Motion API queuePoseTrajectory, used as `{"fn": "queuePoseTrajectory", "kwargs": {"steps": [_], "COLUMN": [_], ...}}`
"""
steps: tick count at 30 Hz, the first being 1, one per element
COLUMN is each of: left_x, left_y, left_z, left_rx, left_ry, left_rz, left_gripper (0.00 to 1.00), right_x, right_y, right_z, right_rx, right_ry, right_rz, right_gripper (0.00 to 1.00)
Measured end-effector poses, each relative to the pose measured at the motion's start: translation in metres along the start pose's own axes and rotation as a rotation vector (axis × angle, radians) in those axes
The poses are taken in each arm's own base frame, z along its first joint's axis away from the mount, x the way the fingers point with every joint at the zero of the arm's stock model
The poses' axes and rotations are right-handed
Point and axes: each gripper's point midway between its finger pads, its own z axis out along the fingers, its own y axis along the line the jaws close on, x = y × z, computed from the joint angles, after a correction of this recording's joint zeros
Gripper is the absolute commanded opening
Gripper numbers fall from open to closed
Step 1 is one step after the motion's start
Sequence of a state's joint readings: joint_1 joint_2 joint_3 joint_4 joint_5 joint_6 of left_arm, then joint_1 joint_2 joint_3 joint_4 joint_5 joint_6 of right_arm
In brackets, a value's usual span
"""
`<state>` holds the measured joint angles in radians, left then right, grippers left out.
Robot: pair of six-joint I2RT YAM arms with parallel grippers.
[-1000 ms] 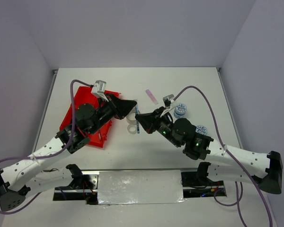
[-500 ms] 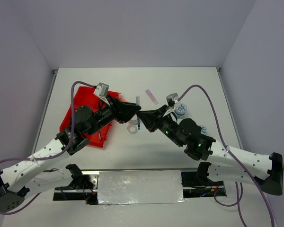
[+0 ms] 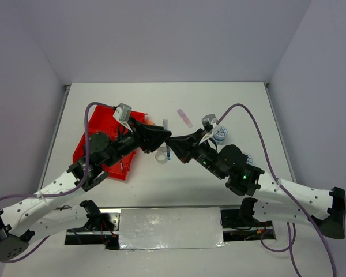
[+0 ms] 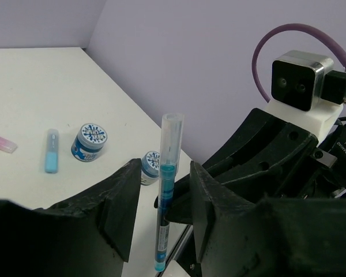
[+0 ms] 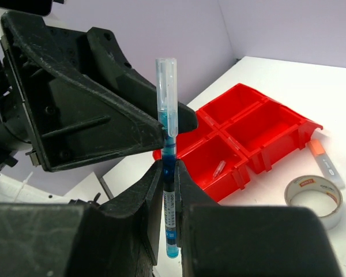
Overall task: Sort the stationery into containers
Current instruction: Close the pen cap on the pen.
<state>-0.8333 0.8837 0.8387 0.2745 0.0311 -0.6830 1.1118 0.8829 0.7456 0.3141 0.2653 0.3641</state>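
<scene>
While both grippers meet over the middle of the white table [image 3: 248, 109], the right gripper [image 5: 169, 173] pinches a blue pen [image 5: 166, 109] upright by its lower barrel. The left gripper [image 4: 165, 182] is spread, one finger on either side of the pen, with gaps showing. A red tray [image 3: 101, 124] sits to the left. A grey tape ring [image 3: 161, 154] lies on the table near the grippers.

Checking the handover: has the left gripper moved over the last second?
Yes. In the top view the left gripper has shifted only slightly, staying close to the right gripper that holds the blue pen.
</scene>
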Motion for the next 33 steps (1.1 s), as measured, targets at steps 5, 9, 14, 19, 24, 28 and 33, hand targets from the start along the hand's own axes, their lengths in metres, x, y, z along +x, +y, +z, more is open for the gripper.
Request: {"fn": "queuePoseTrajectory", "kwargs": {"steps": [5,9,14,19,24,28,33], "left_x": [0.001,0.001,0.005,0.009,0.008,0.008,0.007], "left_y": [-0.001,-0.006,-0.007,-0.009,-0.009,-0.010,-0.012], "left_z": [0.000,0.000,0.000,0.001,0.002,0.003,0.000], "left_rx": [0.013,0.039,0.058,0.075,0.083,0.088,0.108], "left_ry": [-0.003,0.000,0.010,0.018,0.016,0.014,0.015], "left_rz": [0.003,0.005,0.008,0.009,0.030,0.036,0.075], "left_gripper": [0.45,0.44,0.36,0.35,0.12,0.00,0.00], "right_x": [0.001,0.001,0.000,-0.004,-0.006,-0.006,-0.005], "right_y": [0.003,0.003,0.003,0.003,0.003,0.004,0.007], "right_z": [0.000,0.000,-0.001,-0.003,-0.004,-0.004,-0.005], "right_rx": [-0.019,-0.020,-0.019,-0.020,-0.020,-0.024,-0.052], "right_ry": [0.007,0.007,0.003,-0.006,-0.011,-0.011,-0.001], "right_rz": [-0.002,-0.006,-0.013,-0.015,-0.017,-0.021,-0.041], "right_gripper": [0.00,0.00,0.00,0.00,0.00,0.00,0.19]}}
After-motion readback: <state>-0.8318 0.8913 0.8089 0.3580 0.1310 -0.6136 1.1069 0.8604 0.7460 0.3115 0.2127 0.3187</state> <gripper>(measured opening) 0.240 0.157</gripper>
